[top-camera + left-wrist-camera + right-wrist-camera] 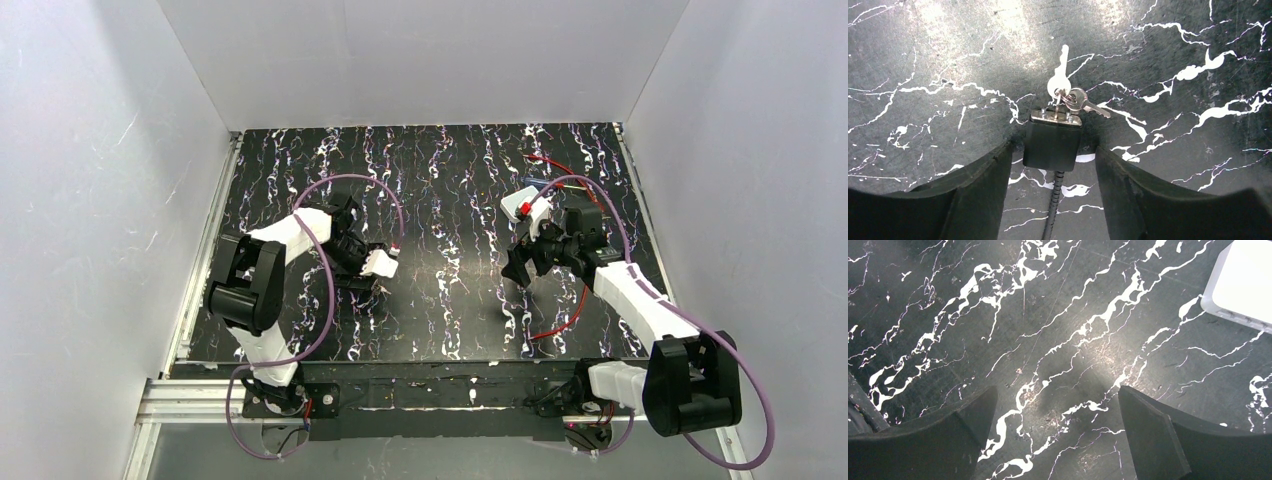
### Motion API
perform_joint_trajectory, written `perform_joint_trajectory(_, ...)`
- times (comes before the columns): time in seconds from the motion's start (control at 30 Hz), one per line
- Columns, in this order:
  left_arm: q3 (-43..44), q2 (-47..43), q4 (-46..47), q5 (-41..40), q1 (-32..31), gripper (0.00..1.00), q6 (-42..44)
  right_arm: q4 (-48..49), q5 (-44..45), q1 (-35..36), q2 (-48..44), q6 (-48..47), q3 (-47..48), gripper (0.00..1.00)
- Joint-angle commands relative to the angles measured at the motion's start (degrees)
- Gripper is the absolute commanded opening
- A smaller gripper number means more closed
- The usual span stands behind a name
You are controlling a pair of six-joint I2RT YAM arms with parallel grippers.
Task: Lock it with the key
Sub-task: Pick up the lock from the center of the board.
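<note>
Small black padlock with a silver end face lies on black white-veined tabletop, left half of the table, bunch of silver keys at its metal end, can't tell if one is seated in the keyhole; thin black cable runs from its other end. Left gripper straddles the lock body, jaws apart, gap on both sides, not touching. Right gripper wide open over bare tabletop, holding nothing, white box nearby
</note>
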Motion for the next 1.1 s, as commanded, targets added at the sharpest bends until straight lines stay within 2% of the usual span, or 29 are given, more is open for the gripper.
perform_joint_trajectory(0.0, -2.1, 0.7, 2.7, -1.1, 0.0, 0.53, 1.4, 3.0, -1.8, -0.2, -1.5, -1.2, -0.7, 1.0)
perform_joint_trajectory(0.13, -2.6, -1.1, 2.1, -0.8, -1.0, 0.36, -2.0, 2.9, -1.9, -0.1, -0.4, -3.2, -0.7, 1.0)
perform_joint_trajectory(0.23, -0.3, -2.2, -2.7, 0.4, -2.6, 0.23, -7.0, 2.4, -1.0, -0.1, 1.3, -4.4, 0.7, 1.0)
perform_joint_trajectory(0.4, 5.4, -2.8, -10.3, 2.4, -3.8, 0.11, -18.2, 2.0, -3.0, -0.1, 2.4, -4.6, 1.7, 1.0)
perform_joint_trajectory(0.53, 11.3, -2.6, -18.6, 5.0, -4.0, 0.04, -25.7, 1.8, -5.7, 0.0, -1.1, -6.2, 1.0, 1.0)
perform_joint_trajectory(0.63, 15.9, -1.5, -21.8, 5.8, -4.6, 0.0, -33.6, -0.1, -5.6, 0.4, -2.6, -8.8, 2.3, 1.0)
perform_joint_trajectory(0.7, 20.1, 0.2, -25.3, 7.3, -4.7, 0.0, -38.8, -5.2, -5.6, 0.7, -2.2, -12.6, 5.0, 1.0)
perform_joint_trajectory(0.87, 30.5, 6.1, -35.6, 14.6, -5.0, 0.0, -46.0, -13.9, -8.6, 2.2, -4.4, -16.7, 9.9, 1.0)
perform_joint_trajectory(1.07, 34.1, 8.2, -40.9, 23.9, -6.7, 0.0, -52.2, -15.9, -6.8, 10.3, -12.0, -16.7, 10.3, 1.0)
